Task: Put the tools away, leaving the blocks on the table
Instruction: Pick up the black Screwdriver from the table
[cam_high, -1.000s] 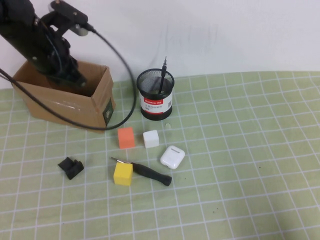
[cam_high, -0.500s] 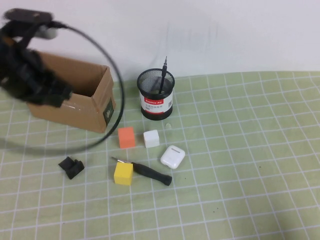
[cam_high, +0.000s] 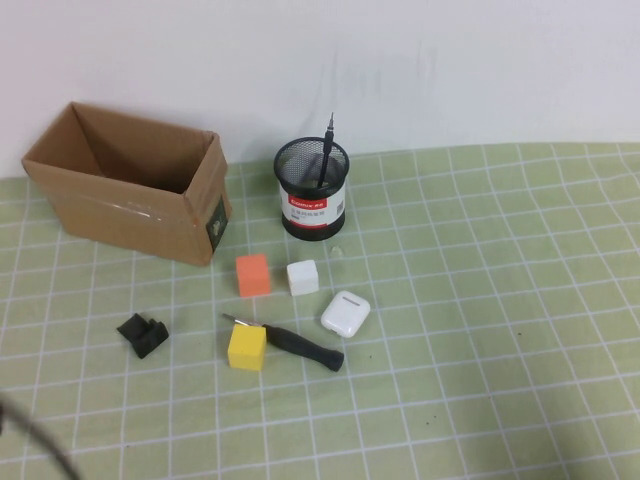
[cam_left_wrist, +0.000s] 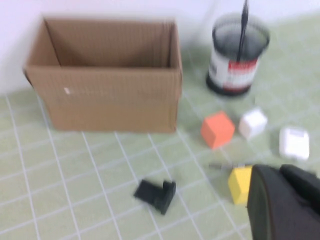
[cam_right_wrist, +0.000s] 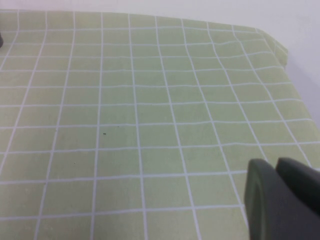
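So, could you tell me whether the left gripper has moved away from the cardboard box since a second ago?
Yes. The left gripper, shut, has pulled back from above the cardboard box, out of the high view.

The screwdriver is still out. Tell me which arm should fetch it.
Probably left: the left gripper, shut, has in view the screwdriver beside the yellow block. The right gripper, shut, faces only bare table.

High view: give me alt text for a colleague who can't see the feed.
A black-handled screwdriver lies on the green grid table touching a yellow block, with orange and white blocks, a white earbud case and a black bracket nearby. Behind stand an open cardboard box and a mesh cup holding a thin driver. Neither gripper is in this view.
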